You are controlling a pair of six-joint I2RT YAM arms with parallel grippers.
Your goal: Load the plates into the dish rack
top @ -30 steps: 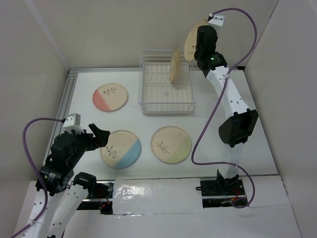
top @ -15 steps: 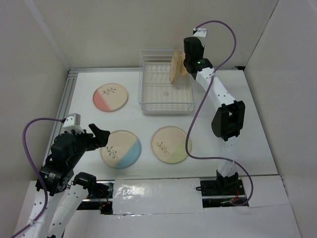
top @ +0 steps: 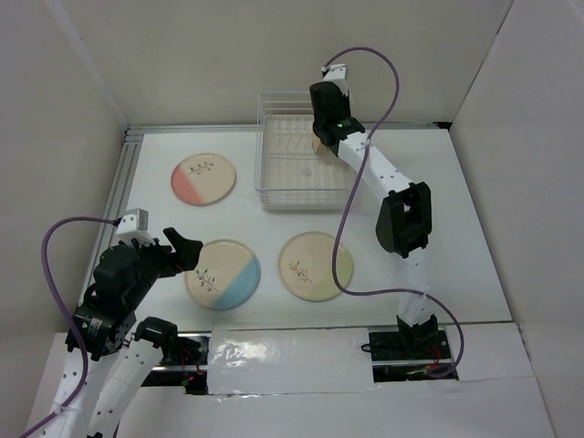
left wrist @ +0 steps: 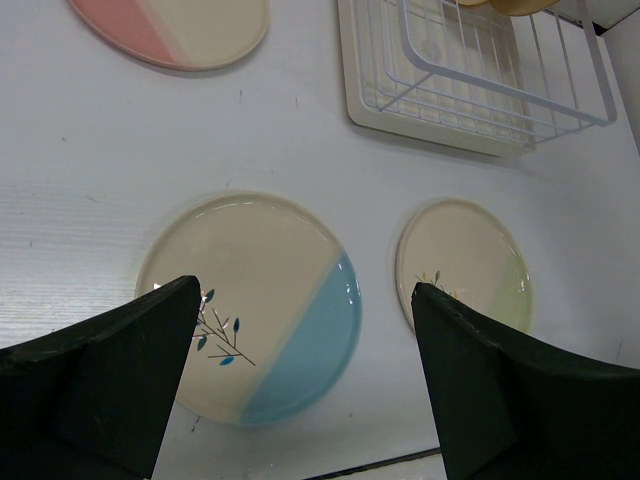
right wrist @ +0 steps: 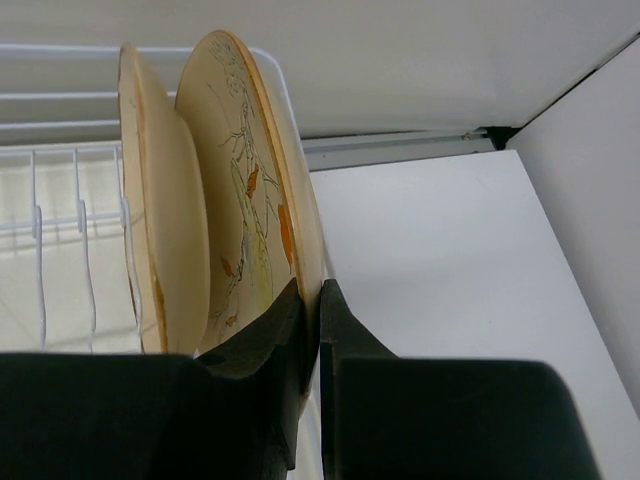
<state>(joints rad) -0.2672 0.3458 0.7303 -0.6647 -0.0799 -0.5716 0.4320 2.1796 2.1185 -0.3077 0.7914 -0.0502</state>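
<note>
Across the counter [top: 438, 201], the pink plate [top: 203, 178], blue plate [top: 224, 274] and green plate [top: 315, 265] are lying unmoved. At the dish rack [top: 306, 203], a second tan-speckled plate [right wrist: 250, 170] is now standing beside the first plate [right wrist: 160, 200], having swung down from above. The right gripper [right wrist: 312, 300] is pinching its rim; the left gripper [left wrist: 305, 290] is hovering spread, unchanged.

Tan plates [top: 316, 144] mostly hidden behind right arm [top: 370, 169]; pink plate [left wrist: 180, 25] cropped, left wrist view.
</note>
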